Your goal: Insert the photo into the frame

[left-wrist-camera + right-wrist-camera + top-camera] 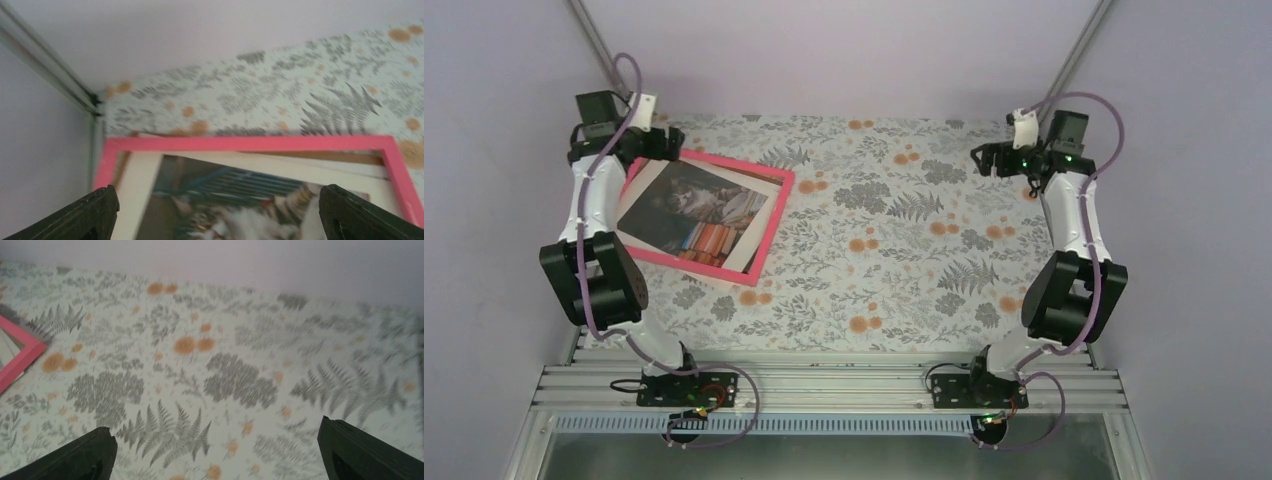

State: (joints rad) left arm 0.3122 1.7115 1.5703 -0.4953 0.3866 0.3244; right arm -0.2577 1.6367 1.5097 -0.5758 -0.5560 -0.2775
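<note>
The bright-pink frame (772, 228) lies flat at the table's far left, turned at an angle. The photo (694, 210), a cat on stacked books with a white border, lies picture side up inside the frame's outline, slightly askew. My left gripper (667, 143) hovers open over the frame's far corner, holding nothing. In the left wrist view the frame's pink edge (250, 144) and the photo (235, 200) show between the wide-apart fingers of the left gripper (218, 202). My right gripper (984, 158) is open at the far right, away from the frame. The right gripper (215, 442) has only cloth beneath it.
A fern-and-flower cloth (904, 250) covers the table. A strip of brown cardboard (340, 157) shows between the photo and the pink edge. One corner of the frame (20, 357) reaches into the right wrist view. Purple walls close in the back and both sides.
</note>
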